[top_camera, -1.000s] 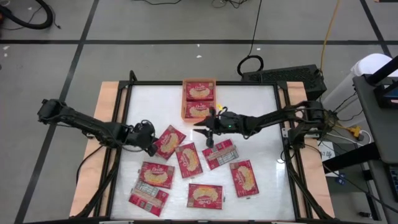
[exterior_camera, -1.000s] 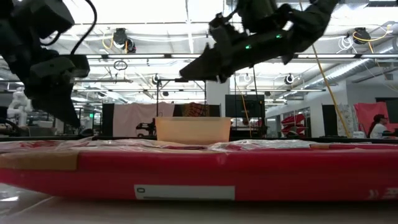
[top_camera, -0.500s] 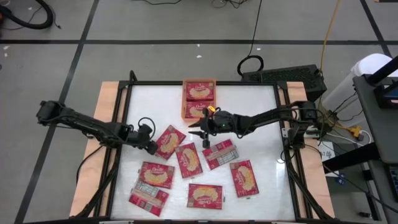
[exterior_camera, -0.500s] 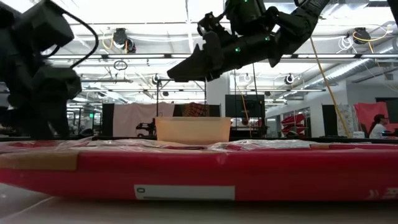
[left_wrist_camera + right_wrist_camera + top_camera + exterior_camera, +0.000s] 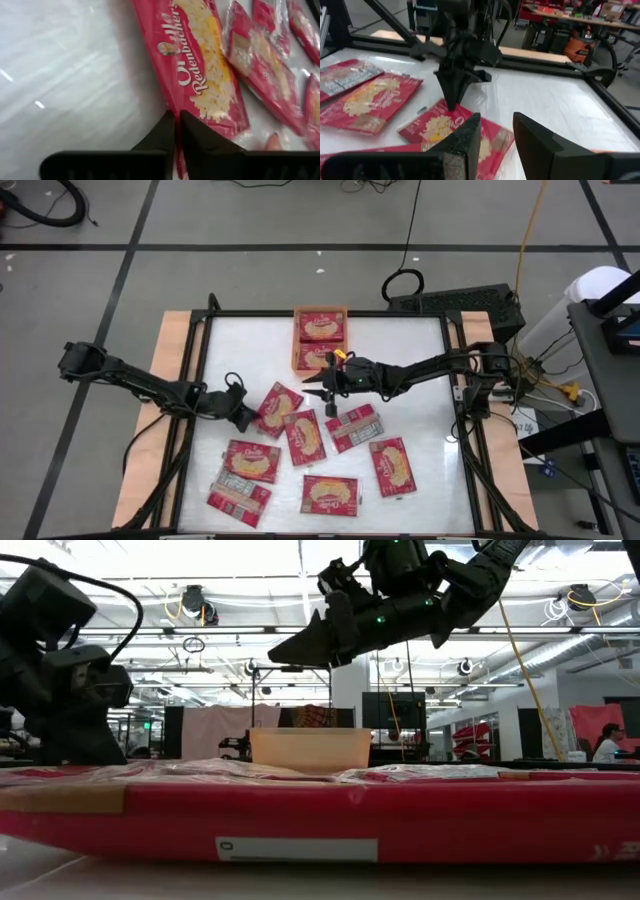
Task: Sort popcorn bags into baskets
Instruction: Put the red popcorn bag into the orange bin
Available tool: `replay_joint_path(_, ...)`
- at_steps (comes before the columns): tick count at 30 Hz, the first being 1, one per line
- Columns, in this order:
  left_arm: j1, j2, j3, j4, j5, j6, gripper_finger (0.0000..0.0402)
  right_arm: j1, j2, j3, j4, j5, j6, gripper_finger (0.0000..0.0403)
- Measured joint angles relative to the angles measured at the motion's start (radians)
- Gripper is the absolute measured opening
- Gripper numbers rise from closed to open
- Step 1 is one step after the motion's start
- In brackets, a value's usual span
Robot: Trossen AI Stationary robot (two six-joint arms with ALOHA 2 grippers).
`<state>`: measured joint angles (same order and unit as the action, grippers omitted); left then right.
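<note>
At about nine o'clock on the table (image 5: 420, 480) the left gripper (image 5: 248, 418) is pinched tight on the corner of a popcorn bag (image 5: 277, 405) lying flat, picture side up. More red popcorn bags (image 5: 330, 494) lie scattered from seven to five o'clock, two showing their greyish backs (image 5: 354, 426). At twelve o'clock the orange basket (image 5: 320, 310) holds two bags (image 5: 319, 327) end to end. Just below it, near centre, the right gripper (image 5: 322, 392) hovers empty, its fingers (image 5: 462, 145) narrowly parted.
</note>
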<state>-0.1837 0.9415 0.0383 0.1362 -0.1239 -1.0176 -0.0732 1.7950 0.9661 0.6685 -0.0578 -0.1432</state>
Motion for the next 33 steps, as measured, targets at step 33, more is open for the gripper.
replay_joint_path(33,0.188,0.001,0.544,-0.449,-0.211,1.212,0.0002,-0.095,-0.027,0.203,-0.476,-0.104,0.117,0.0229)
